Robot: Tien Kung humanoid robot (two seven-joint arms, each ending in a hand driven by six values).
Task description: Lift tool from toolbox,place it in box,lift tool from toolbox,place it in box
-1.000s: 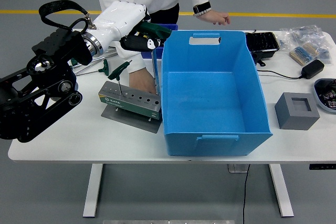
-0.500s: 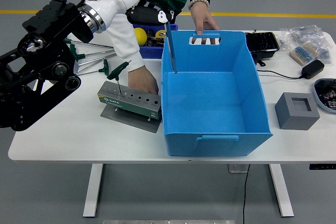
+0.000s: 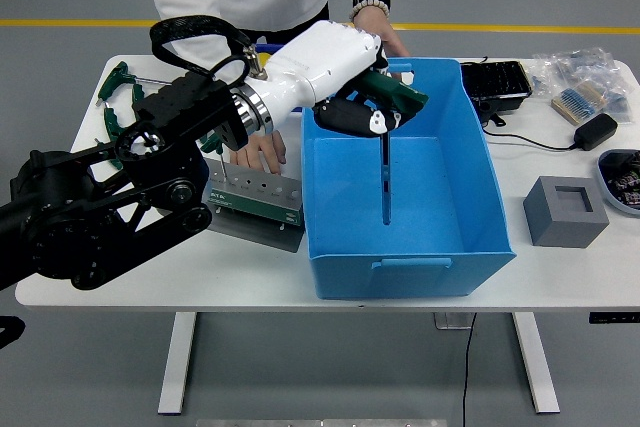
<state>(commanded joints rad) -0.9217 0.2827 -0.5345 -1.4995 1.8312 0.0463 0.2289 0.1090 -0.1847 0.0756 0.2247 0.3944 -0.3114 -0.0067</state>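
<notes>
My left hand [image 3: 362, 113] reaches in from the left over the blue box [image 3: 410, 265] and is shut on a green T-handle hex key [image 3: 403, 97]. The key's thin shaft [image 3: 386, 179] hangs straight down inside the box, its tip close to the box floor. The grey tool holder [image 3: 262, 194] stands on its plate just left of the box, partly hidden by my forearm. A person's hand [image 3: 258, 151] presses on the holder's far side. The person's other hand [image 3: 378, 35] rests at the box's far rim. My right arm is out of sight.
More green-handled keys [image 3: 116, 97] lie at the table's far left. Right of the box stand a grey hollow block [image 3: 565, 210], a black tray [image 3: 497, 83], a black adapter with its cable [image 3: 593, 130] and plastic bags [image 3: 585, 69].
My left arm has swung right, carrying the hex key from above the holder, over the box's left wall, into the box. The person's far hand has come to the box rim.
</notes>
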